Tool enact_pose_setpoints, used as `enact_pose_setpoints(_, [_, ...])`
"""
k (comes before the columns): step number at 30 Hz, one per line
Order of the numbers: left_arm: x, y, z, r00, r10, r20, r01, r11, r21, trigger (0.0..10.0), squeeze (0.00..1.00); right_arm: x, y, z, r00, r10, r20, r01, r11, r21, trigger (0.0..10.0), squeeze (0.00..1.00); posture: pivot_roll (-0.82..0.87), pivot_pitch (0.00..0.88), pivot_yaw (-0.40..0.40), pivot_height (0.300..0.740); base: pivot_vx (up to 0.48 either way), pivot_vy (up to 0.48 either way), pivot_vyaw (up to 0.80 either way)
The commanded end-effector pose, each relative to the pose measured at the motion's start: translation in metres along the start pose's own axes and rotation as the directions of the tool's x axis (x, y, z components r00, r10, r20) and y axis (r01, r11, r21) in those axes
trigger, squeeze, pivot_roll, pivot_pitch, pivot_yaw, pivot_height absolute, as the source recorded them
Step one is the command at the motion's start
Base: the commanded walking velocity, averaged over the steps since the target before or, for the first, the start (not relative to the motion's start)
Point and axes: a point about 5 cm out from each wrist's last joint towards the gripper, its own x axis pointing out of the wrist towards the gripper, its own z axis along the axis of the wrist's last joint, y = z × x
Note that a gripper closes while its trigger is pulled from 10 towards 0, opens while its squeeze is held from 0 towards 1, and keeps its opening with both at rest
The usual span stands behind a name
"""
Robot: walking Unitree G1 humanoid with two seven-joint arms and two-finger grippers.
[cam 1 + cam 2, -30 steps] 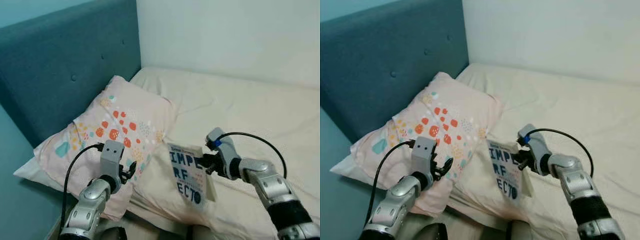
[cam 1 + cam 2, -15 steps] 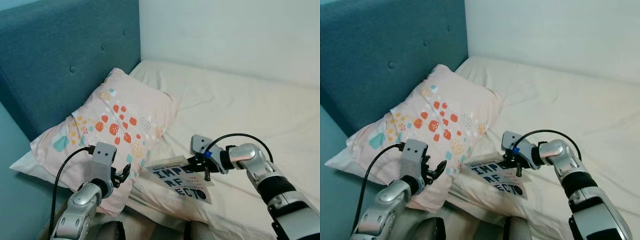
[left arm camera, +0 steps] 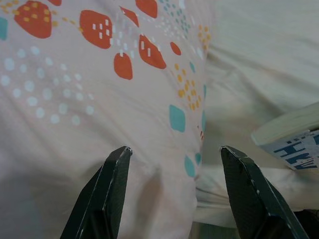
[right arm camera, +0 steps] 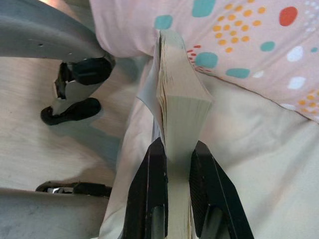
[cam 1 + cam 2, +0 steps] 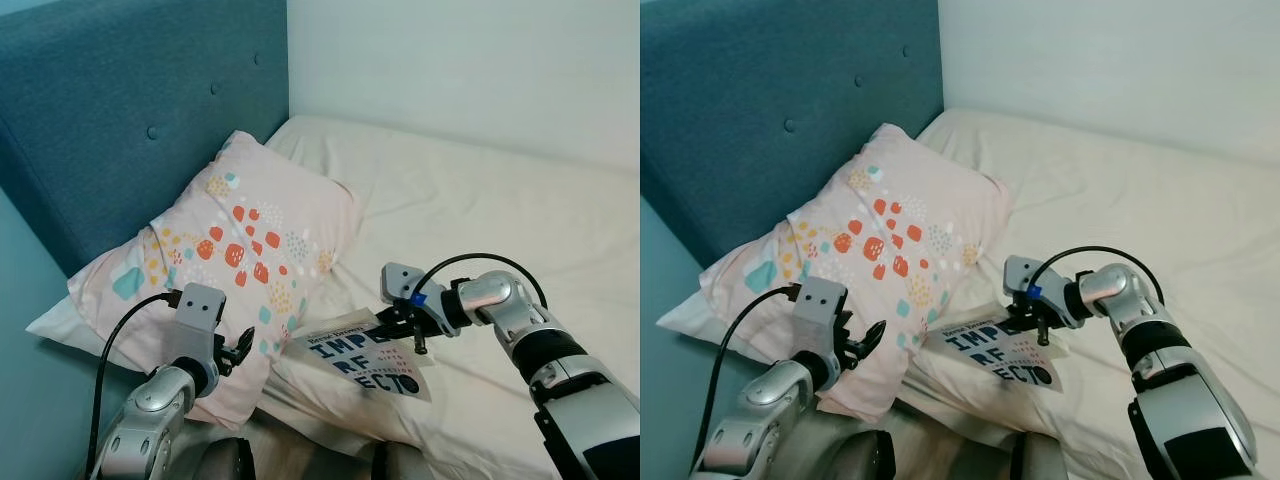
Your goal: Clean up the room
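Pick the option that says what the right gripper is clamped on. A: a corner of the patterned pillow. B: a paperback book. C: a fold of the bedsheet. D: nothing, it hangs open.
B: the right gripper has its two black fingers closed on the page edge of the book, held just above the bed beside the pillow.

Left hand (image 5: 236,350) open, right hand (image 5: 405,328) seemingly clamped.

A pale pink pillow (image 5: 235,260) dotted orange, teal and yellow lies against a teal headboard (image 5: 120,120); the right gripper holds a white book (image 5: 365,357) with dark blue lettering over the cream sheet.
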Motion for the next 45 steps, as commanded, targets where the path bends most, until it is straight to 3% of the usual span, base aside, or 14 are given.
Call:
enact_pose_setpoints(1, [-0.002, 0.001, -0.003, 1.000, -0.008, -0.015, 0.008, 1.000, -0.008, 10.0, 0.00, 0.002, 0.003, -0.002, 0.999, 0.037, -0.019, -0.037, 0.999, -0.016, 10.0, 0.00, 0.08, 0.147, -0.044, 0.599, 0.000, 0.000, 0.00])
enact_pose_setpoints(10, [-0.003, 0.000, -0.003, 1.000, -0.007, -0.022, 0.007, 1.000, -0.010, 10.0, 0.00, 0.006, 0.004, -0.005, 0.997, 0.039, -0.062, -0.042, 0.998, -0.048, 10.0, 0.00, 0.09, 0.152, -0.051, 0.599, 0.000, 0.000, 0.00])
enact_pose_setpoints(11, [-0.004, 0.000, -0.003, 1.000, -0.007, -0.022, 0.006, 1.000, -0.010, 10.0, 0.00, 0.006, 0.004, -0.005, 0.997, 0.039, -0.065, -0.042, 0.998, -0.048, 10.0, 0.22, 0.09, 0.153, -0.050, 0.599, 0.000, 0.000, 0.00])
enact_pose_setpoints(12, [-0.004, 0.000, -0.003, 1.000, -0.007, -0.023, 0.007, 1.000, -0.010, 10.0, 0.00, 0.005, 0.003, -0.005, 0.997, 0.033, -0.069, -0.037, 0.998, -0.047, 10.0, 0.57, 0.09, 0.154, -0.050, 0.599, 0.000, 0.000, 0.00])
enact_pose_setpoints(14, [-0.004, 0.000, -0.003, 1.000, -0.007, -0.024, 0.007, 1.000, -0.010, 10.0, 0.00, 0.005, 0.003, -0.005, 0.997, 0.030, -0.072, -0.033, 0.998, -0.047, 10.0, 0.57, 0.09, 0.154, -0.050, 0.599, 0.000, 0.000, 0.00])
enact_pose_setpoints(15, [-0.004, 0.000, -0.003, 1.000, -0.007, -0.024, 0.007, 1.000, -0.010, 10.0, 0.00, 0.004, 0.002, -0.004, 0.997, 0.023, -0.075, -0.027, 0.998, -0.050, 10.0, 1.00, 0.09, 0.154, -0.050, 0.599, 0.000, 0.000, 0.00])
enact_pose_setpoints(19, [-0.003, 0.001, -0.003, 1.000, -0.007, -0.024, 0.007, 1.000, -0.009, 10.0, 0.00, 0.001, -0.003, -0.004, 0.995, -0.029, -0.094, 0.022, 0.997, -0.076, 10.0, 1.00, 0.09, 0.155, -0.047, 0.599, 0.000, 0.000, 0.00])
enact_pose_setpoints(20, [-0.003, 0.001, -0.002, 1.000, -0.008, -0.024, 0.008, 1.000, -0.009, 10.0, 0.00, 0.000, -0.005, -0.004, 0.993, -0.056, -0.100, 0.047, 0.995, -0.087, 10.0, 0.10, 0.08, 0.156, -0.045, 0.599, 0.000, 0.000, 0.00])
enact_pose_setpoints(22, [-0.002, 0.000, -0.002, 1.000, -0.010, -0.024, 0.009, 1.000, -0.008, 10.0, 0.00, -0.001, -0.007, -0.003, 0.992, -0.074, -0.101, 0.065, 0.994, -0.091, 10.0, 0.00, 0.08, 0.155, -0.044, 0.599, 0.000, 0.000, 0.00])
enact_pose_setpoints(36, [-0.001, -0.002, -0.001, 1.000, -0.018, -0.024, 0.018, 1.000, -0.008, 10.0, 0.00, -0.003, -0.009, -0.008, 0.982, -0.130, -0.137, 0.120, 0.989, -0.082, 10.0, 0.00, 0.08, 0.156, -0.043, 0.599, 0.000, 0.000, 0.00])
enact_pose_setpoints(41, [-0.002, -0.002, -0.002, 0.999, -0.021, -0.028, 0.020, 1.000, -0.004, 10.0, 0.00, -0.007, -0.016, -0.007, 0.967, -0.235, -0.098, 0.232, 0.972, -0.039, 10.0, 0.00, 0.08, 0.157, -0.045, 0.599, 0.000, 0.000, 0.00])
enact_pose_setpoints(43, [-0.003, 0.000, -0.004, 0.999, -0.007, -0.035, 0.007, 1.000, 0.006, 10.0, 0.00, -0.015, -0.030, -0.004, 0.888, -0.458, -0.051, 0.460, 0.887, 0.049, 10.0, 0.00, 0.08, 0.153, -0.058, 0.599, 0.000, 0.000, 0.00])
enact_pose_setpoints(44, [-0.003, 0.000, -0.004, 0.999, -0.007, -0.035, 0.007, 1.000, 0.006, 10.0, 0.00, -0.015, -0.030, -0.004, 0.888, -0.458, -0.051, 0.460, 0.887, 0.049, 10.0, 0.00, 0.08, 0.153, -0.058, 0.599, 0.000, 0.000, 0.00])
enact_pose_setpoints(45, [-0.004, 0.001, -0.005, 0.999, -0.001, -0.038, 0.001, 1.000, 0.007, 10.0, 0.00, -0.019, -0.036, -0.004, 0.837, -0.546, -0.047, 0.548, 0.832, 0.087, 10.0, 0.00, 0.08, 0.152, -0.058, 0.599, 0.000, 0.000, 0.00])
